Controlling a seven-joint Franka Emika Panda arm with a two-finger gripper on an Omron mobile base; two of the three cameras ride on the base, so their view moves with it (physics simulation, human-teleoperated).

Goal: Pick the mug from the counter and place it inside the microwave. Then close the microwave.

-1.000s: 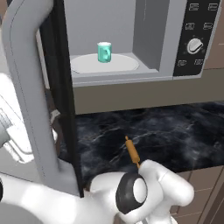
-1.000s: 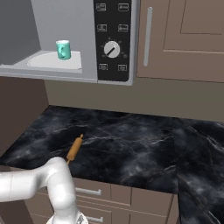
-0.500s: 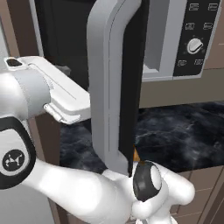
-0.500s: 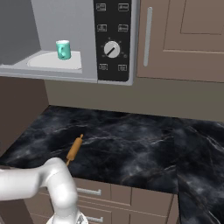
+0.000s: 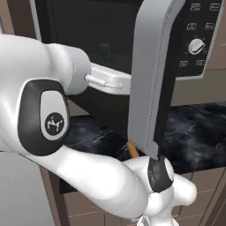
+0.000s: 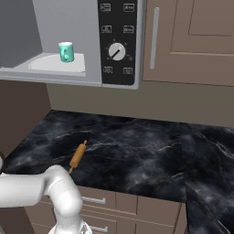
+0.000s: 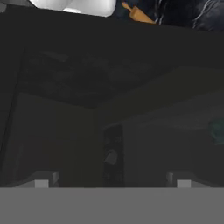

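Note:
The teal mug stands upright on the white turntable plate inside the grey microwave. Through the dark glass of the door the mug shows faintly, and again at the right edge of the hand view. The door is partly swung across the opening. My gripper lies against the door's outer face, open and holding nothing. In the hand view my gripper has its fingertips wide apart, close to the dark glass.
An orange rolling pin lies on the black marble counter near its front edge, and it shows in the hand view too. Brown cabinets stand to the right of the microwave's control panel. Drawers sit below the counter.
In the left base view the microwave door has swung from edge-on at the left towards the opening, with my arm and hand following against it. The mug and rolling pin have not moved.

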